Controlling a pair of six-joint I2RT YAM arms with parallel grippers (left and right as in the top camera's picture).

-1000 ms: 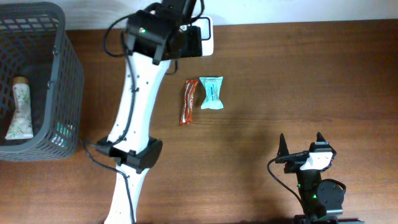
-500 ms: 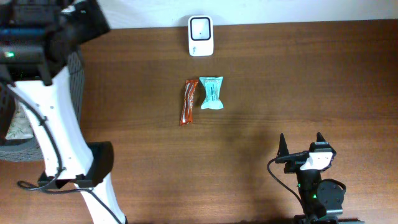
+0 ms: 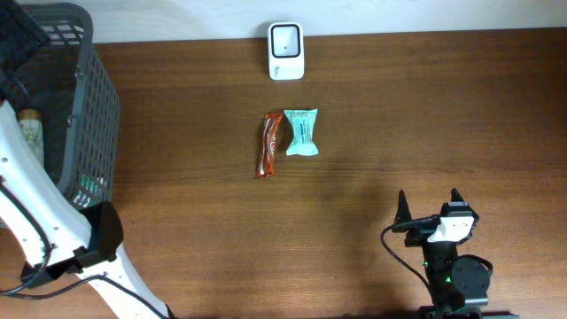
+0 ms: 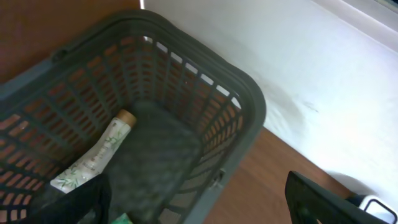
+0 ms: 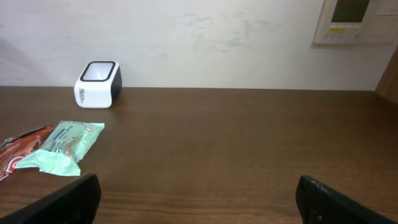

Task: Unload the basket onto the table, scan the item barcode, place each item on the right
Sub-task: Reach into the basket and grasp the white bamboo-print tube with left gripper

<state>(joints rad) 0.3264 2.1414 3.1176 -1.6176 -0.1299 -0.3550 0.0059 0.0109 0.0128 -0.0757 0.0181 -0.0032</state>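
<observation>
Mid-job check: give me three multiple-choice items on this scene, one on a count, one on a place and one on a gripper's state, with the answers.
1. How many packets lie on the table? A) one B) two C) four
2. Where is the tube? A) in the basket B) on the bare table C) between the packets
3. How is the right gripper? A) shut on a packet B) open and empty C) shut on the tube

Answers:
1 B: a red packet and a teal packet lie side by side.
2 A: the left wrist view shows it on the basket floor.
3 B: its fingers stand apart with nothing between them.
</observation>
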